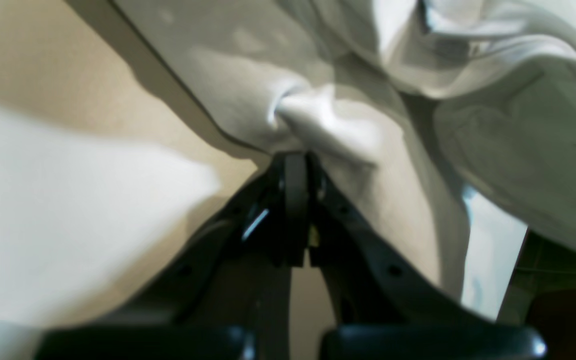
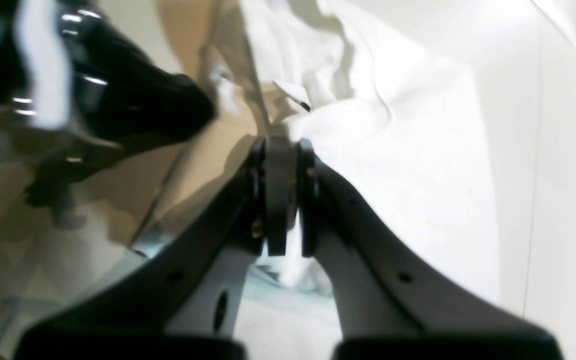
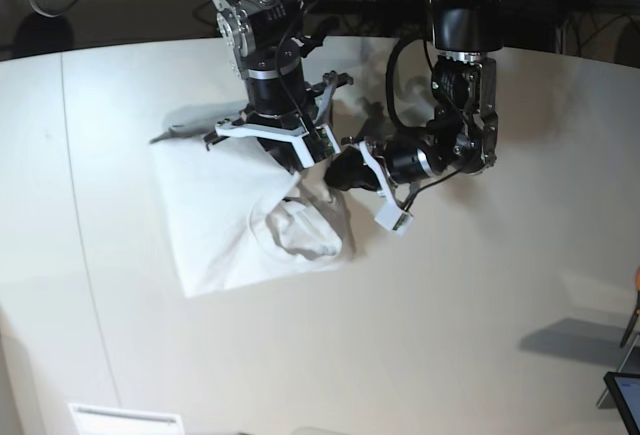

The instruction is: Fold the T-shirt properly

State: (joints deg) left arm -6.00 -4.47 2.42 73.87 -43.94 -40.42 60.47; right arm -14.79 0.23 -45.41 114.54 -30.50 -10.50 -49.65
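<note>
A white T-shirt (image 3: 235, 220) lies partly folded on the off-white desk (image 3: 450, 325), toward its far edge and left of centre, its collar bunched at the near right corner of the cloth. The right arm reaches steeply down from the far edge, its right gripper (image 3: 303, 158) pinched tight on a raised fold of the shirt's right edge. Just beside it, the left arm bends at the elbow and points sideways, its left gripper (image 3: 340, 171) clamped narrow on a tuft of the same fabric, lifted clear of the desk.
</note>
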